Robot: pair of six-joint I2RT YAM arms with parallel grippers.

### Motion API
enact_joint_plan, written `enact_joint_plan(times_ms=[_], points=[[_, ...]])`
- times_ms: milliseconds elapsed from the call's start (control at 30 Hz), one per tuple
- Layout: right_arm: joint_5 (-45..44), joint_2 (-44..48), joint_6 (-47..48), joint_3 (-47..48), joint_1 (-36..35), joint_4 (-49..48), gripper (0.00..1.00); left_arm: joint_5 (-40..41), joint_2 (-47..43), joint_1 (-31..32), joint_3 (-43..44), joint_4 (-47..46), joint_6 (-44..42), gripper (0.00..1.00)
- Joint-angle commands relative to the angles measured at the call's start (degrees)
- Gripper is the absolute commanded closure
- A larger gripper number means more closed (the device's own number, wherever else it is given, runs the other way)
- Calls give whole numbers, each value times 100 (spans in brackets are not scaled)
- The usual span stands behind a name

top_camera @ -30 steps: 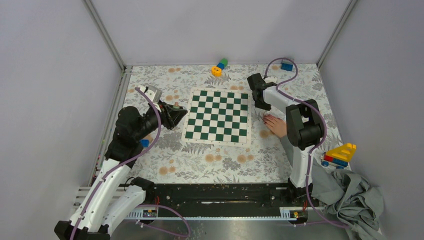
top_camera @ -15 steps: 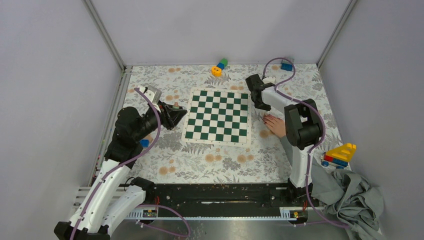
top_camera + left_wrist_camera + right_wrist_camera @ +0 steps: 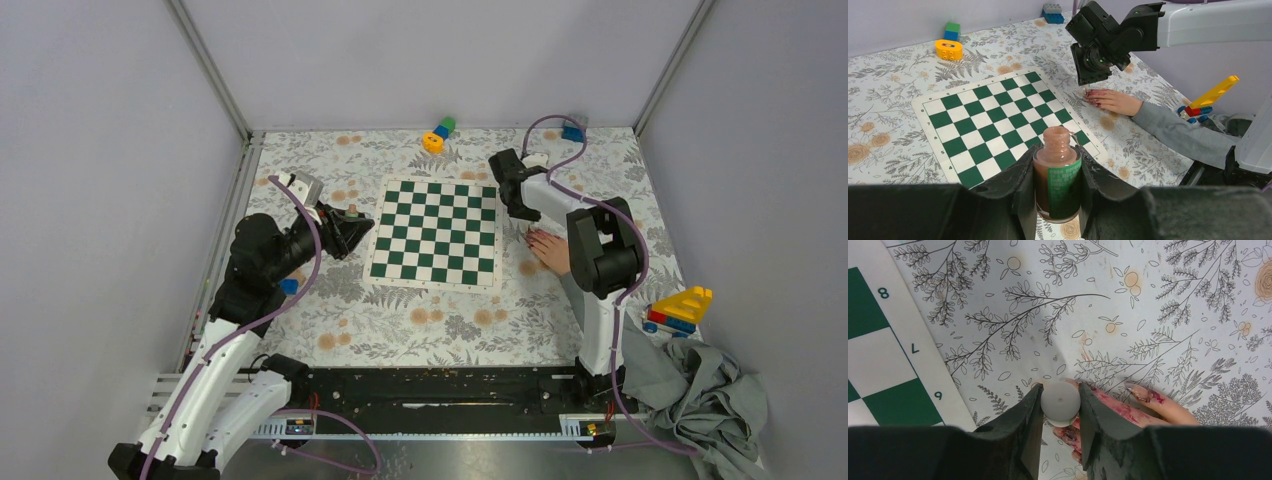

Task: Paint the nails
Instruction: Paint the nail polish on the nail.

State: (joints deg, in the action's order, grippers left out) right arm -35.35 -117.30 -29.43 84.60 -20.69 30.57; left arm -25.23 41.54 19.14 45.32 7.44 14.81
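a: where does the left gripper [image 3: 1057, 167] sit, and what does it have?

b: it sits left of the chessboard [image 3: 435, 232], clenched on a small bottle of polish [image 3: 1056, 150]. the bottle stands upright between the fingers with its neck uncapped. it holds brownish-pink liquid and has a green label on the front.

a: and the right gripper [image 3: 1060, 394]?

b: it points down over the floral cloth [image 3: 400, 320], just beside the board's right edge. its fingers pinch a round white cap [image 3: 1061, 401], seen end-on from the right wrist. whatever hangs under the cap is hidden behind it.

a: where are the nails?

b: the nails [image 3: 1092, 96] are reddish and sit on a person's hand [image 3: 1114, 102]. the hand lies flat and palm down on the cloth to the right of the board. its fingertips lie directly beneath the right gripper, and red smears run along the skin of the fingers. whether anything touches a nail cannot be told. a grey sleeve [image 3: 1175, 131] runs from the wrist back toward the table's near right side.

a: anything else on the table?

b: there are toy blocks [image 3: 438, 133] at the far edge and a blue block [image 3: 573, 131] in the far right corner. a yellow, red and blue stack [image 3: 680, 305] sits on the right beside a crumpled grey fabric [image 3: 700, 395].
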Motion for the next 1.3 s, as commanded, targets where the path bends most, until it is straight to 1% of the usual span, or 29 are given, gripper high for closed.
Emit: enact_joint_plan(times_ms=[0, 67, 333, 700, 1267], points=[[-139, -113, 116, 307, -99, 63, 100, 80, -82, 26, 98, -218, -88, 100], [-67, -131, 155, 305, -127, -39, 100, 82, -73, 23, 100, -210, -88, 100], [-257, -250, 409, 417, -238, -81, 100, 115, -79, 22, 111, -185, -112, 100], [-545, -315, 503, 467, -278, -80, 100, 130, -81, 22, 115, -167, -137, 100], [-529, -340, 714, 483, -312, -78, 100, 126, -112, 54, 111, -166, -146, 100]])
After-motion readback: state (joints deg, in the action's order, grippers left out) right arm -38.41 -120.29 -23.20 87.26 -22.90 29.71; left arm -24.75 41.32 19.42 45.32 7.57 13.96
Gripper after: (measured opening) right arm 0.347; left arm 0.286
